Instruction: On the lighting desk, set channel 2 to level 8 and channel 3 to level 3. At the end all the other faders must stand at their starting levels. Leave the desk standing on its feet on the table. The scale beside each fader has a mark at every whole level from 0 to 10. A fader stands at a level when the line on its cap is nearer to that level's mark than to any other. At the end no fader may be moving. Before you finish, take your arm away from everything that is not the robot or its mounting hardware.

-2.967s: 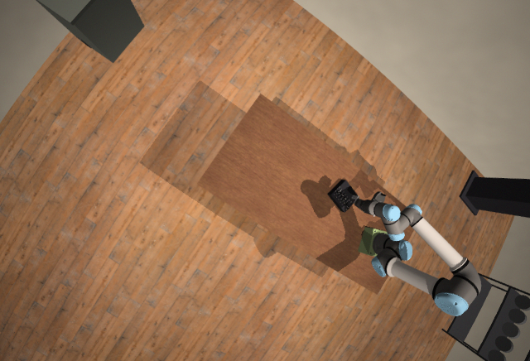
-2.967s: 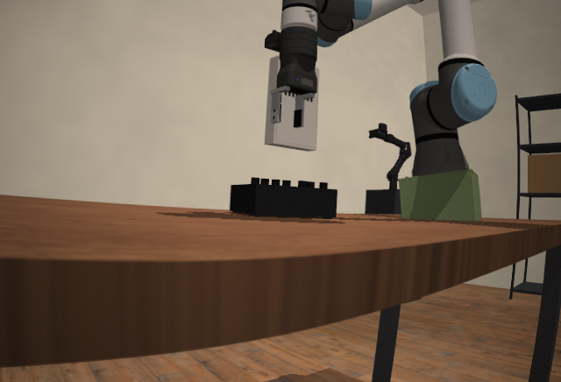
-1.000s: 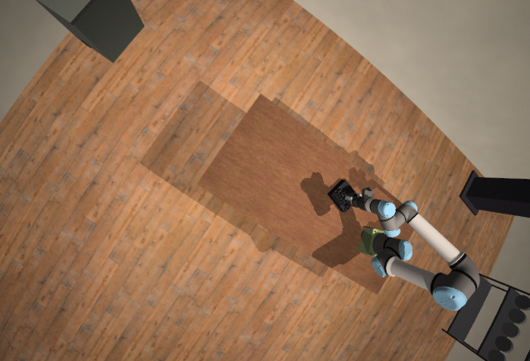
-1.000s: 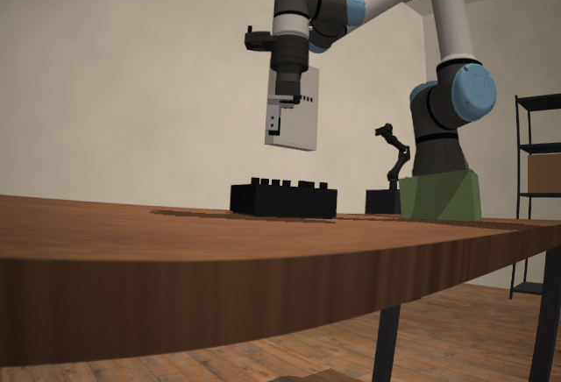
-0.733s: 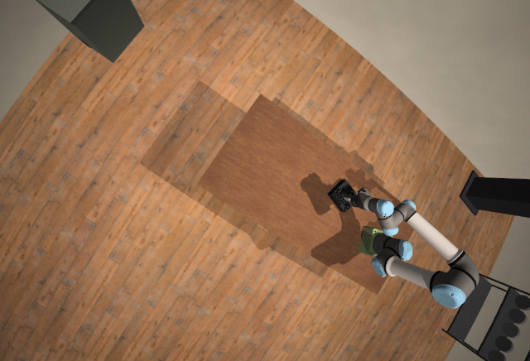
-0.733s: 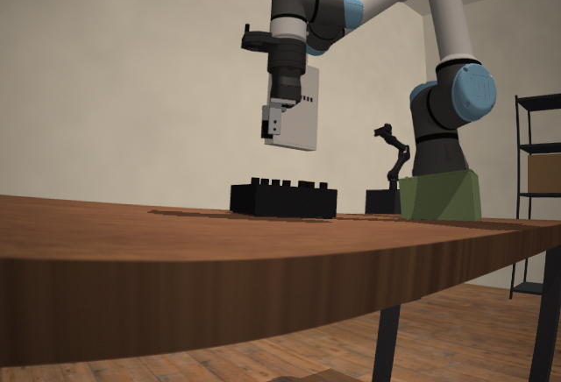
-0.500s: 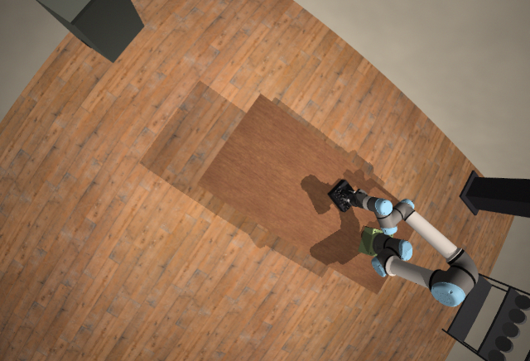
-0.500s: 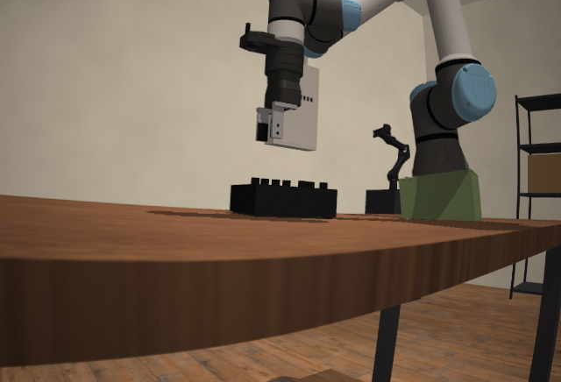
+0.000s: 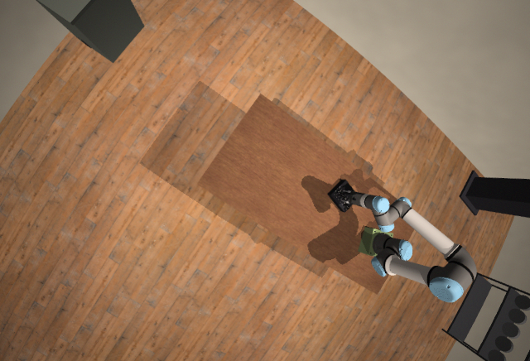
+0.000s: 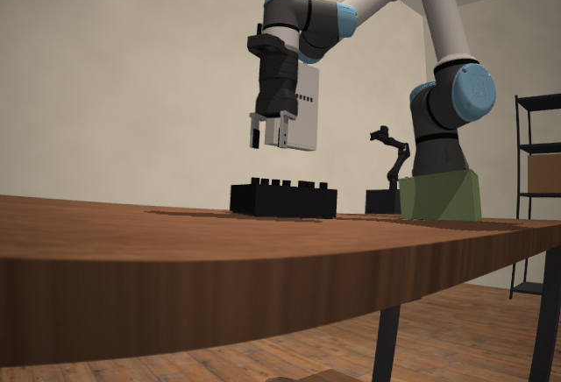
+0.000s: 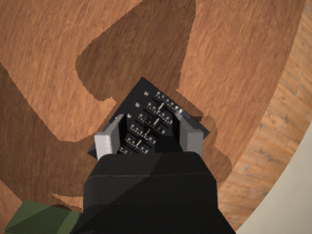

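Note:
The lighting desk (image 9: pixel 339 193) (image 10: pixel 283 200) (image 11: pixel 151 112) is a small black box that stands upright on the wooden table (image 9: pixel 265 164) (image 10: pixel 181 242) (image 11: pixel 78 19). Several black fader caps stick up from its top, at differing positions along their slots. My gripper (image 10: pixel 269 135) (image 11: pixel 149 123) (image 9: pixel 349 198) is open and empty. It points straight down and hangs well above the desk, over its left half in the exterior view. In the wrist view the fingers frame the middle faders. The fader levels are too small to read.
The arm's green base block (image 9: pixel 368 241) (image 10: pixel 439 195) (image 11: pixel 39 224) stands on the table right of the desk. A black shelf rack (image 9: pixel 492 318) (image 10: pixel 539 152) stands off the table. A second small black arm (image 10: pixel 393 160) stands behind the table.

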Available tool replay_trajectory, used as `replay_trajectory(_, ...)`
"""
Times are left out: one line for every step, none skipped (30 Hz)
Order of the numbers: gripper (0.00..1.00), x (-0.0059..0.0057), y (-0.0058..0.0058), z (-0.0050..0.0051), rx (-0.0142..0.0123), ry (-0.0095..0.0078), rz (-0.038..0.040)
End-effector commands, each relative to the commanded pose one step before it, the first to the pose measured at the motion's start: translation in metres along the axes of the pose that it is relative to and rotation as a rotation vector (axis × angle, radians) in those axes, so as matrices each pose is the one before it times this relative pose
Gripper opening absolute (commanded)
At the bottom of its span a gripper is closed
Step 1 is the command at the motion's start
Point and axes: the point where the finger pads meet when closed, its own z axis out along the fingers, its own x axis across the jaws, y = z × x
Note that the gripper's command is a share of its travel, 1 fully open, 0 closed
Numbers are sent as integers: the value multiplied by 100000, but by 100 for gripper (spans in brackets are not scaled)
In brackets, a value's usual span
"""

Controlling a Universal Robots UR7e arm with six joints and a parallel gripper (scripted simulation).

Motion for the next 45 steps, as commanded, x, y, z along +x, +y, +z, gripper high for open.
replay_trajectory(100, -116, -230, 410, 1546, -369, -18170)
replay_trajectory(100, -37, -24, 107, 6, 9, -3708)
replay_trajectory(100, -36, -22, 105, 6, 9, -3626)
replay_trajectory(100, -34, -19, 103, 5, 9, -3541)
replay_trajectory(100, -33, -17, 100, 5, 9, -3452)
replay_trajectory(100, -32, -14, 98, 5, 9, -3361)
replay_trajectory(100, -31, -12, 95, 4, 9, -3266)
replay_trajectory(100, -30, -10, 93, 4, 9, -3169)
replay_trajectory(100, -29, -8, 90, 3, 8, -3069)
replay_trajectory(100, -28, -7, 87, 3, 8, -2967)
replay_trajectory(100, -27, -5, 84, 3, 8, -2862)
replay_trajectory(100, -26, -4, 81, 2, 8, -2756)
replay_trajectory(100, -25, -2, 78, 2, 8, -2648)
replay_trajectory(100, -24, -1, 75, 2, 7, -2538)
replay_trajectory(100, 0, 0, 0, 0, 0, 0)
replay_trajectory(100, 0, 0, 0, 0, 0, 0)
replay_trajectory(100, -23, 0, 72, 2, 7, -2427)
replay_trajectory(100, -22, 1, 69, 1, 7, -2315)
replay_trajectory(100, -21, 1, 65, 1, 6, -2203)
replay_trajectory(100, -20, 2, 62, 1, 6, -2089)
replay_trajectory(100, -19, 3, 59, 1, 6, -1976)
replay_trajectory(100, -18, 3, 55, 1, 5, -1862)
replay_trajectory(100, -17, 3, 52, 0, 5, -1749)
replay_trajectory(100, -16, 3, 49, 0, 5, -1636)
replay_trajectory(100, -15, 4, 45, 0, 4, -1525)
replay_trajectory(100, -14, 4, 42, 0, 4, -1414)
replay_trajectory(100, -13, 4, 39, 0, 4, -1305)
replay_trajectory(100, -12, 3, 36, 0, 4, -1198)
replay_trajectory(100, -11, 3, 33, 0, 3, -1093)
replay_trajectory(100, -10, 3, 30, 0, 3, -991)
replay_trajectory(100, -9, 3, 27, 0, 3, -891)
replay_trajectory(100, 0, 0, 0, 0, 0, 0)
replay_trajectory(100, 0, 0, 0, 0, 0, 0)
replay_trajectory(100, -8, 3, 24, 0, 2, -795)
replay_trajectory(100, -7, 2, 21, 0, 2, -702)
replay_trajectory(100, -7, 2, 18, 0, 2, -613)
replay_trajectory(100, -6, 2, 16, 0, 2, -528)
replay_trajectory(100, -5, 2, 13, 0, 1, -449)
replay_trajectory(100, -4, 1, 11, 0, 1, -374)
replay_trajectory(100, -3, 1, 9, 0, 1, -305)
replay_trajectory(100, -3, 1, 7, 0, 1, -242)
replay_trajectory(100, -2, 1, 6, 0, 1, -185)
replay_trajectory(100, -1, 1, 4, 0, 0, -135)
replay_trajectory(100, -1, 0, 3, 0, 0, -92)
replay_trajectory(100, -1, 0, 2, 0, 0, -57)
